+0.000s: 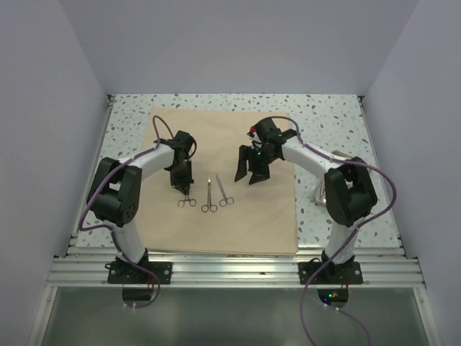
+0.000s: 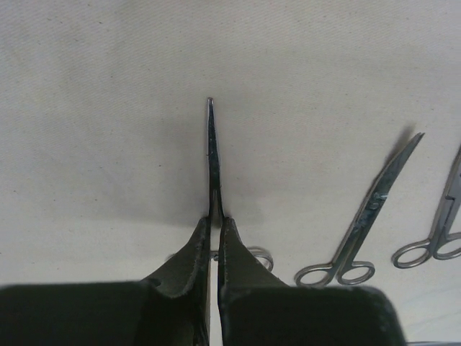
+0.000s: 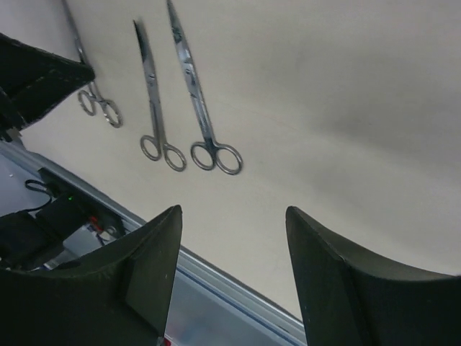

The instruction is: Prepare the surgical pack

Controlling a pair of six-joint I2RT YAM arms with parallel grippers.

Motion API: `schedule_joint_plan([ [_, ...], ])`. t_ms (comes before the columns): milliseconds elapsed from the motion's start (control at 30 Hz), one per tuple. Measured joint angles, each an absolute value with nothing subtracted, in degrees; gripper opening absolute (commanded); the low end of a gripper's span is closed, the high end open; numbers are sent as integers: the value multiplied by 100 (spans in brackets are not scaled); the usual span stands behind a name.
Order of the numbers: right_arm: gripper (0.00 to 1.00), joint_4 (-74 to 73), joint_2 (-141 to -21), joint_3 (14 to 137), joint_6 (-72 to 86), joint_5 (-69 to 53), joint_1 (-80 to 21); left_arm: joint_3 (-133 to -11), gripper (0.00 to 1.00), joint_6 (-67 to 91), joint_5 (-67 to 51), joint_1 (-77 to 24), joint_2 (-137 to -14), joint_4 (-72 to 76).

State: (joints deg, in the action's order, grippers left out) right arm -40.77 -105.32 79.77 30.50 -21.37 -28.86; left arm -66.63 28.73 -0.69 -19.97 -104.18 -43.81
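The surgical pack (image 1: pixel 245 223) is a large tan fabric sheet spread flat on the table; it also fills the left wrist view (image 2: pixel 101 108) and the right wrist view (image 3: pixel 346 86). Three silver instruments lie on it side by side. My left gripper (image 1: pixel 181 185) (image 2: pixel 215 218) is shut on the leftmost one, slim forceps (image 2: pixel 212 151) (image 1: pixel 186 201), with the tip sticking out past the fingertips and low over the cloth. Two scissors (image 1: pixel 209 196) (image 1: pixel 225 193) lie just to the right. My right gripper (image 1: pixel 249 175) (image 3: pixel 234 209) hangs open above the cloth with nothing between its fingers.
A shiny metal thing (image 1: pixel 318 192) shows partly behind the right arm, off the cloth's right edge. The speckled tabletop (image 1: pixel 324 108) borders the cloth. An aluminium rail (image 1: pixel 230 270) (image 3: pixel 238 288) runs along the near edge.
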Motion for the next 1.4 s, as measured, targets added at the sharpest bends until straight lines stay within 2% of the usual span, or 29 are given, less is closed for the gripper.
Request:
schedule_joint_plan([
  [333, 63, -2650, -11646, 8379, 4416, -3249, -3267, -6571, 0, 2838, -615, -1984, -9686, -4355],
  [767, 59, -1964, -12409, 9194, 5269, -3393, -3717, -6285, 0, 2849, -1052, -1986, -9428, -4335],
  [933, 59, -2370, -12460, 9362, 5098, -3203, -3758, -6167, 28, 2877, -1028, -1992, -9428, -4298],
  [967, 59, -2510, -12455, 9362, 5022, -3100, -3739, -6143, 43, 2888, -1015, -2001, -9428, -4296],
  [1000, 59, -2615, -12449, 9356, 4974, -3039, -3715, -6132, 50, 2888, -989, -2012, -9432, -4300],
  [1067, 59, -2794, -12372, 9229, 4831, -2869, -3623, -6139, 58, 2945, -917, -2080, -9456, -4287],
  [1400, 60, -3802, -10943, 8482, 3988, -2016, -2401, -6532, 56, 3120, -377, -2578, -9988, -4313],
])
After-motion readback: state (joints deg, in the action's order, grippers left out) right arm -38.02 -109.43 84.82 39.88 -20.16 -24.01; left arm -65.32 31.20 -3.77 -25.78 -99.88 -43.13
